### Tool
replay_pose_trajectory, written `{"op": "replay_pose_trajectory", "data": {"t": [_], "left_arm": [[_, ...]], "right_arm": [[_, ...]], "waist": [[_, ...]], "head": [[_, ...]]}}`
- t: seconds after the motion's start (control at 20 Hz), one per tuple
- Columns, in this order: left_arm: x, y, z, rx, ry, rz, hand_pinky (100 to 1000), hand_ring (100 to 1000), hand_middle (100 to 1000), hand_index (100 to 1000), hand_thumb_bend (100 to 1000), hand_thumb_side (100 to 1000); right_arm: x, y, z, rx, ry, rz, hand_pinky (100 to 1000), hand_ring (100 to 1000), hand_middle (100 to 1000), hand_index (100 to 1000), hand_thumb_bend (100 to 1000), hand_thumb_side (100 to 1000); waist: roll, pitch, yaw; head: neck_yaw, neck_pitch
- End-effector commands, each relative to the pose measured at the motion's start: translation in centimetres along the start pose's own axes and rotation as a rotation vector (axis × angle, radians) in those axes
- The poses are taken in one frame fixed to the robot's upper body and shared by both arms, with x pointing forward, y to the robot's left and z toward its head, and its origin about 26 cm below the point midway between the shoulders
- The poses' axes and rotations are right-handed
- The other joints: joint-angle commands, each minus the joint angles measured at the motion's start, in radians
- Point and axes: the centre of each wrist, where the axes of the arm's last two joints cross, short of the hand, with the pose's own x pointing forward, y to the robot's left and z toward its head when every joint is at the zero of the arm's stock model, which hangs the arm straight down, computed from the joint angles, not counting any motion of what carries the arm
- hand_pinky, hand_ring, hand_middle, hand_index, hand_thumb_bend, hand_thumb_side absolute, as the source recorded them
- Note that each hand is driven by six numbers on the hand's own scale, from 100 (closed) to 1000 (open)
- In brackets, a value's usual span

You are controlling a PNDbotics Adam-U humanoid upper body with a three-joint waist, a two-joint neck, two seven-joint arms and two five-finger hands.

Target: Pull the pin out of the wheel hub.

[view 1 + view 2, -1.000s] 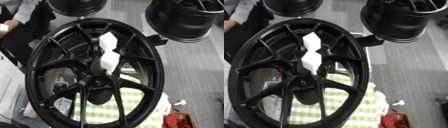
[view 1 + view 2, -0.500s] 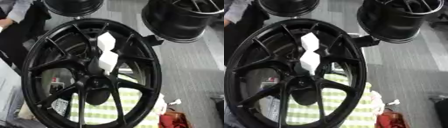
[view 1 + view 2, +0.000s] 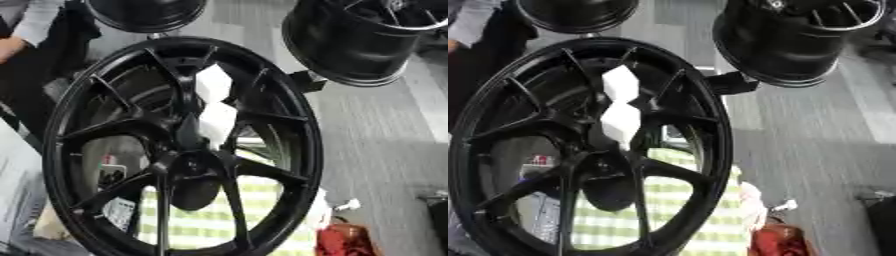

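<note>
Wheels, three: one large black spoked alloy wheel hub [image 3: 184,150] upright at centre, two black rims [image 3: 367,40] behind. Two white blocks [image 3: 214,107] against its spokes. Pin indistinguishable; robot hands unseen, fingers untellable.

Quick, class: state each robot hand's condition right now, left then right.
Left hand: not in view in either eye view.
Right hand: not in view either; only the black wheel with white blocks on its spokes shows.

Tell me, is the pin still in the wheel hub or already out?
Cannot tell. The hub shows only dark metal; no pin is distinguishable, and neither hand is in view.
</note>
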Motion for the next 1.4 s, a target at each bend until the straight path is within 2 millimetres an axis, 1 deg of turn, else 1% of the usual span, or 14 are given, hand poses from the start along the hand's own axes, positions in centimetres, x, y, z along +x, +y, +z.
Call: {"op": "replay_pose_trajectory", "data": {"t": [0.05, 0.25, 0.5, 0.7, 0.85, 0.95, 1.05, 1.25, 1.35, 1.4], "left_arm": [[1.0, 0.4, -0.8, -0.017, -0.037, -0.023, 812, 733, 666, 759, 276, 679], [1.0, 0.5, -0.8, -0.016, -0.036, -0.024, 812, 734, 667, 759, 276, 680], [0.8, 0.5, -0.7, -0.018, -0.029, -0.025, 813, 735, 669, 759, 274, 682], [0.8, 0.5, -0.7, -0.02, -0.028, -0.022, 814, 736, 669, 759, 274, 681], [0.8, 0.4, -0.7, -0.021, -0.028, -0.021, 814, 736, 670, 759, 273, 682], [0.8, 0.4, -0.7, -0.021, -0.027, -0.018, 814, 736, 670, 759, 273, 682], [0.8, 0.4, -0.7, -0.021, -0.026, -0.016, 814, 737, 670, 759, 273, 682], [0.8, 0.3, -0.8, -0.022, -0.026, -0.013, 815, 737, 671, 758, 273, 682], [0.8, 0.3, -0.8, -0.021, -0.026, -0.011, 815, 737, 671, 758, 273, 682], [0.8, 0.3, -0.8, -0.021, -0.026, -0.01, 815, 737, 671, 758, 273, 682]], "right_arm": [[-0.2, 0.6, -1.4, 0.076, -0.04, 0.031, 978, 883, 823, 859, 100, 605], [-0.2, 2.0, -4.2, 0.174, -0.101, 0.052, 978, 887, 826, 860, 100, 609], [-0.4, 2.7, -6.7, 0.266, -0.165, 0.041, 968, 888, 830, 857, 100, 632], [0.0, 2.8, -7.8, 0.329, -0.216, 0.009, 961, 889, 833, 857, 100, 646], [0.2, 2.6, -8.3, 0.358, -0.243, -0.007, 958, 891, 837, 857, 100, 628], [0.8, 2.6, -8.9, 0.372, -0.274, -0.022, 954, 891, 839, 860, 100, 629], [1.1, 2.7, -9.5, 0.381, -0.295, -0.04, 951, 891, 840, 863, 100, 619], [1.9, 2.6, -10.3, 0.395, -0.326, -0.062, 946, 893, 843, 860, 100, 563], [2.1, 2.6, -10.5, 0.402, -0.337, -0.073, 946, 894, 843, 854, 100, 506], [2.2, 2.6, -10.5, 0.405, -0.342, -0.078, 948, 896, 843, 851, 120, 474]], "waist": [[0.006, -0.013, -0.003], [0.009, -0.016, -0.011], [0.011, -0.018, -0.014], [0.011, -0.019, -0.014], [0.01, -0.02, -0.015], [0.009, -0.02, -0.013], [0.009, -0.021, -0.013], [0.007, -0.024, -0.012], [0.006, -0.025, -0.011], [0.006, -0.026, -0.011]], "head": [[-0.002, 0.005], [0.0, 0.005], [-0.003, 0.005], [-0.007, 0.005], [-0.009, 0.005], [-0.012, 0.005], [-0.014, 0.005], [-0.016, 0.005], [-0.017, 0.005], [-0.017, 0.005]]}}
